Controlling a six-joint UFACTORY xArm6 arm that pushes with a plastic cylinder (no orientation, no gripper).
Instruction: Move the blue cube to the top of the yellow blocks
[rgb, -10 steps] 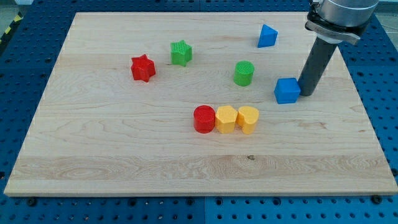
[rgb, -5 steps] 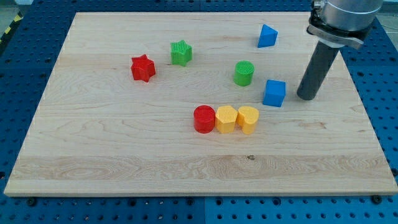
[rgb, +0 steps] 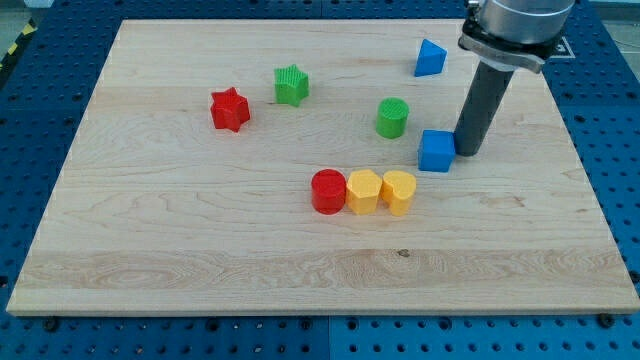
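Note:
The blue cube (rgb: 436, 151) lies right of the board's middle. My tip (rgb: 466, 151) stands at the cube's right side, touching or almost touching it. Two yellow blocks, a hexagon-like one (rgb: 364, 190) and a rounded one (rgb: 399, 191), sit side by side below and to the left of the cube. The cube is up and to the right of the rounded yellow block, with a small gap between them.
A red cylinder (rgb: 328, 191) touches the yellow pair's left end. A green cylinder (rgb: 392, 117) stands up-left of the cube. A blue triangular block (rgb: 430, 58) is near the top. A green star (rgb: 291, 85) and a red star (rgb: 229, 109) lie at the upper left.
The blue cube has slid left, about 25 px over the second. My tip pulled back a little, then moved left again up to the cube's right side.

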